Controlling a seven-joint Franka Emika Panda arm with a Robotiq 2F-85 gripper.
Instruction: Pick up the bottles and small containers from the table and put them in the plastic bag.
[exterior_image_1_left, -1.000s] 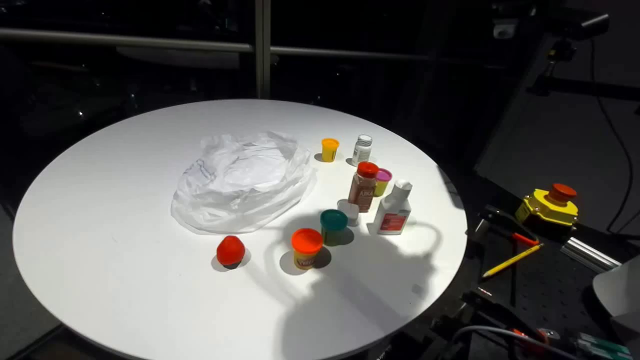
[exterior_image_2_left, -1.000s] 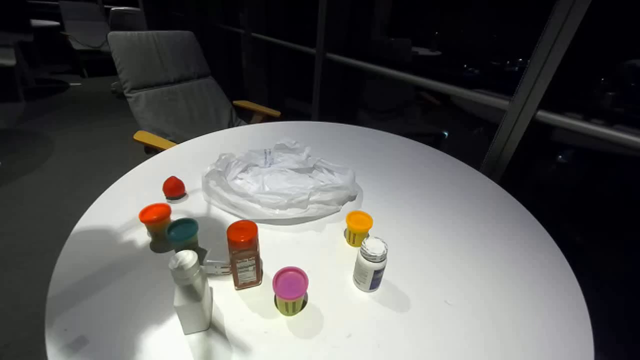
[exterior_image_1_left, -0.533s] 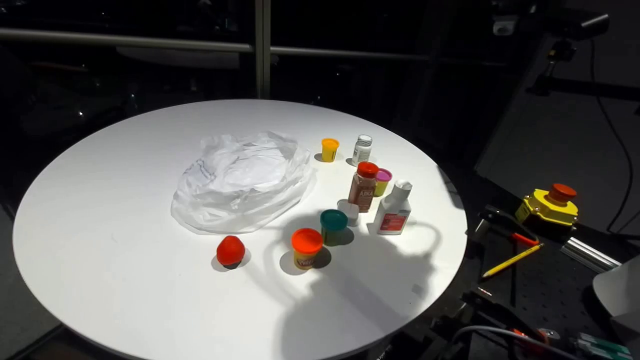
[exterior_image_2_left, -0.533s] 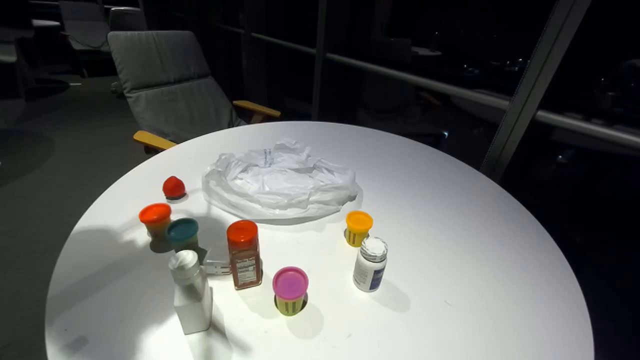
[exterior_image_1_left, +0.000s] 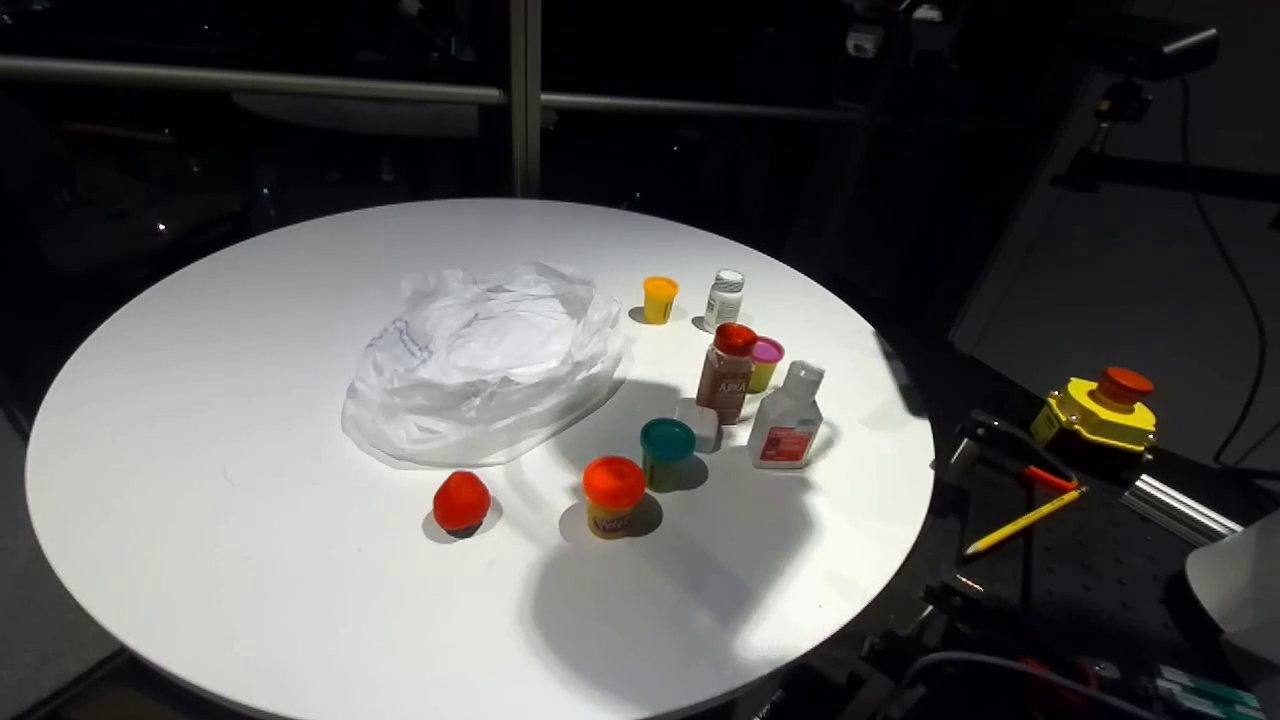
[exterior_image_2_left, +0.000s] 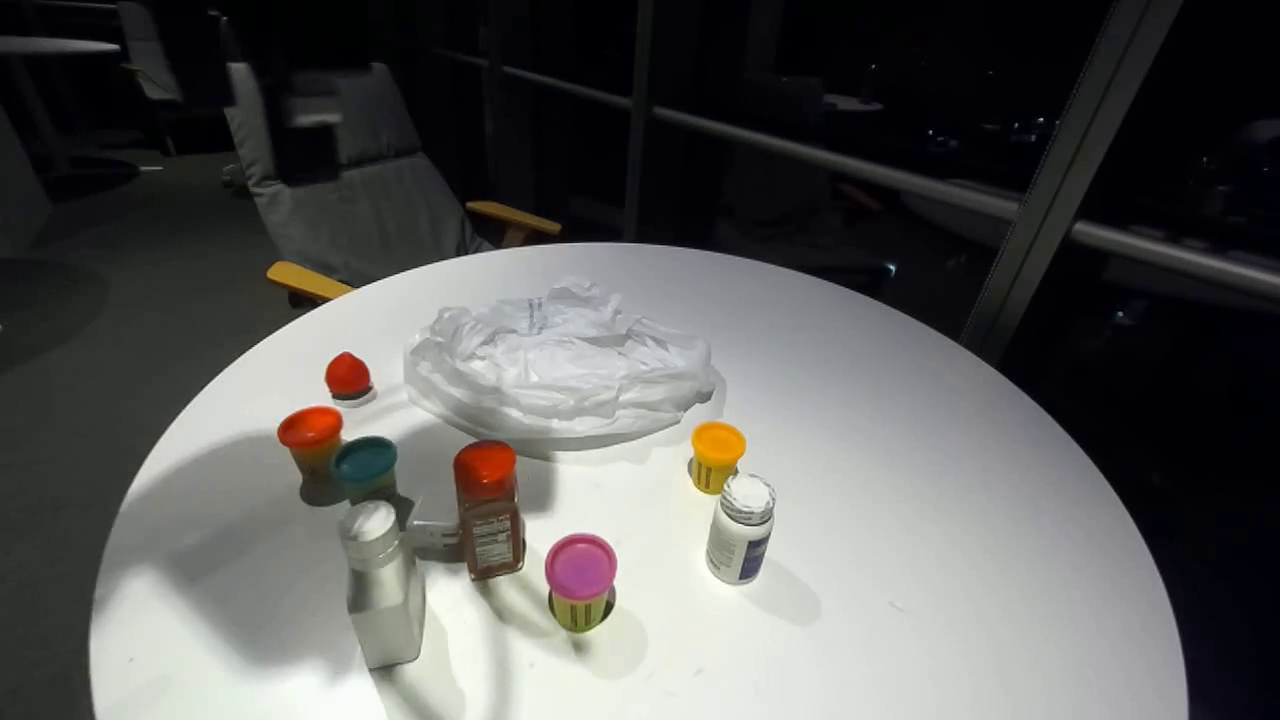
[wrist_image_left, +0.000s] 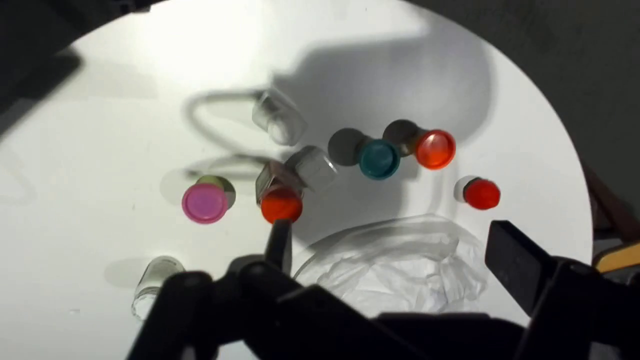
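Shadows (exterior_image_1_left: 680, 590) have shifted across the tabletop (exterior_image_1_left: 290, 570) since the earlier frame, and a dark, blurred shape (exterior_image_2_left: 308, 155) now covers part of the grey chair (exterior_image_2_left: 370, 205) in an exterior view; the things on the tabletop keep their places. Round and white, the tabletop carries the crumpled plastic bag (exterior_image_1_left: 490, 365) near its middle. From the wrist view, the tool (wrist_image_left: 392, 245) has its fingers wide apart, the bag showing through the gap. Outside the bag, the white bottle (exterior_image_2_left: 388, 610) and the red-capped bottle (exterior_image_2_left: 490, 520) stand upright toward the edge facing the yellow box (exterior_image_1_left: 1085, 415). The white pill bottle (exterior_image_2_left: 740, 540) stands toward the edge by the window frame (exterior_image_2_left: 1062, 180). Then come the orange-lidded pot (exterior_image_1_left: 613, 495) and the teal-lidded pot (exterior_image_1_left: 667, 452), just beside each other toward the chair-side edge, the magenta-lidded pot (exterior_image_2_left: 580, 580) near the red-capped bottle, and the yellow pot (exterior_image_2_left: 717, 455) near the white pill bottle. One clear container (wrist_image_left: 316, 167) lies just beside the red-capped bottle; whether they touch cannot be told. Closest to the chair-side edge sits a red piece (exterior_image_1_left: 461, 502) with a dark base.
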